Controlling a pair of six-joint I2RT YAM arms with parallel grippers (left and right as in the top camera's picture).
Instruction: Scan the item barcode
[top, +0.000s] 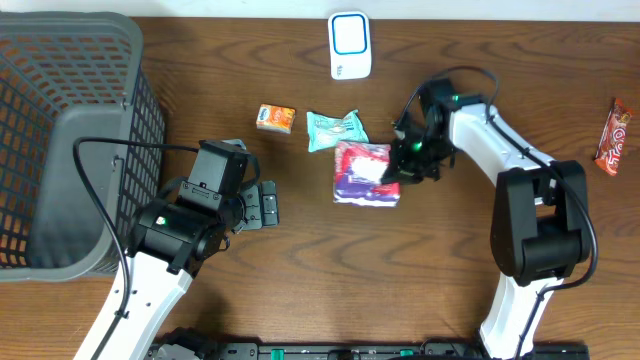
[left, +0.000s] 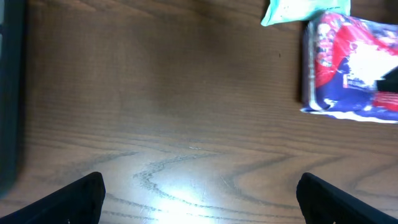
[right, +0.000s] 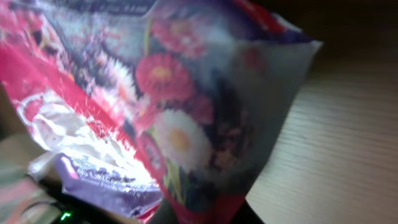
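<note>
The item, a red and purple flowered packet (top: 362, 172), lies at the middle of the table. My right gripper (top: 405, 165) is at its right edge, shut on it. In the right wrist view the packet (right: 186, 124) fills most of the picture and hides the fingertips. A white device with a blue-rimmed window (top: 350, 45) lies at the far edge of the table. My left gripper (top: 266, 203) hangs open over bare wood left of the packet, its dark fingers (left: 74, 199) wide apart with nothing between them. The packet (left: 351, 68) shows at the upper right of the left wrist view.
A grey mesh basket (top: 60, 140) fills the left side. A small orange box (top: 275, 118) and a teal packet (top: 335, 130) lie behind the item. A red candy bar (top: 612, 135) lies at the right edge.
</note>
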